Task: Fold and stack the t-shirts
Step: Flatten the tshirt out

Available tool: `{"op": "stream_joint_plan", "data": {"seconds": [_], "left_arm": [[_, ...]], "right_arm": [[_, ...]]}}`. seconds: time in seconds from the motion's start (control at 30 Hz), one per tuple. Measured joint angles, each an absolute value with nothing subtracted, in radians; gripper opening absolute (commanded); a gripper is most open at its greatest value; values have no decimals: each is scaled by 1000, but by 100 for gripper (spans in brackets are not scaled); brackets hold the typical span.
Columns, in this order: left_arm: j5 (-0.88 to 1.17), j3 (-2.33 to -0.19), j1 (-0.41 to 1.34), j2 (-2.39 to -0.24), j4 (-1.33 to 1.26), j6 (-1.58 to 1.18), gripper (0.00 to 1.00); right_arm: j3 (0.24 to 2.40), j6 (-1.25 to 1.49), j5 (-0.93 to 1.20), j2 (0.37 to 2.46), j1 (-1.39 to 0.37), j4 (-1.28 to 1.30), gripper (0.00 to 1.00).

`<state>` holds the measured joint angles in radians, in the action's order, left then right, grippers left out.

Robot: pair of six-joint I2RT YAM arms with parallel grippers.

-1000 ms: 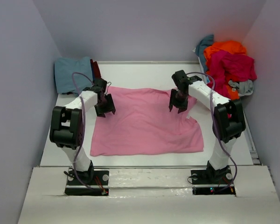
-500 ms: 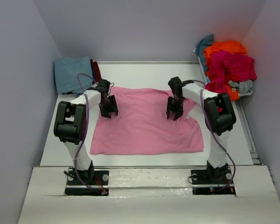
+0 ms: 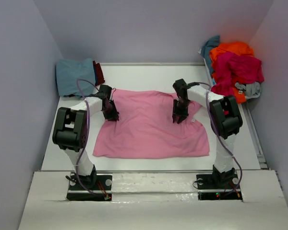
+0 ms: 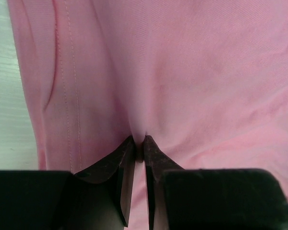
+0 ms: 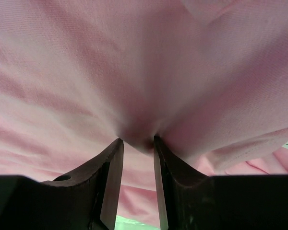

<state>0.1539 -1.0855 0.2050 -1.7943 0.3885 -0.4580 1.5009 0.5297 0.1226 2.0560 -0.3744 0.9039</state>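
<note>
The left jaws and the right jaws each pinch a fold of a pink t-shirt (image 3: 149, 134) spread on the white surface (image 3: 149, 74). A blue t-shirt (image 3: 74, 75) lies far left, a heap of t-shirts (image 3: 235, 64) far right.

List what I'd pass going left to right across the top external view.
Folded teal-blue t-shirt → left gripper → pink t-shirt, spread flat → right gripper → heap of unfolded t-shirts.
</note>
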Motion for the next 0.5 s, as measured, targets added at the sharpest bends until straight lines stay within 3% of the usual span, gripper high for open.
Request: {"op": "stream_joint_plan", "data": {"seconds": [0.5], "left_arm": [[201, -944, 117, -1681, 349, -503, 25]], "right_arm": [[1503, 510, 185, 2063, -442, 899, 37]]}}
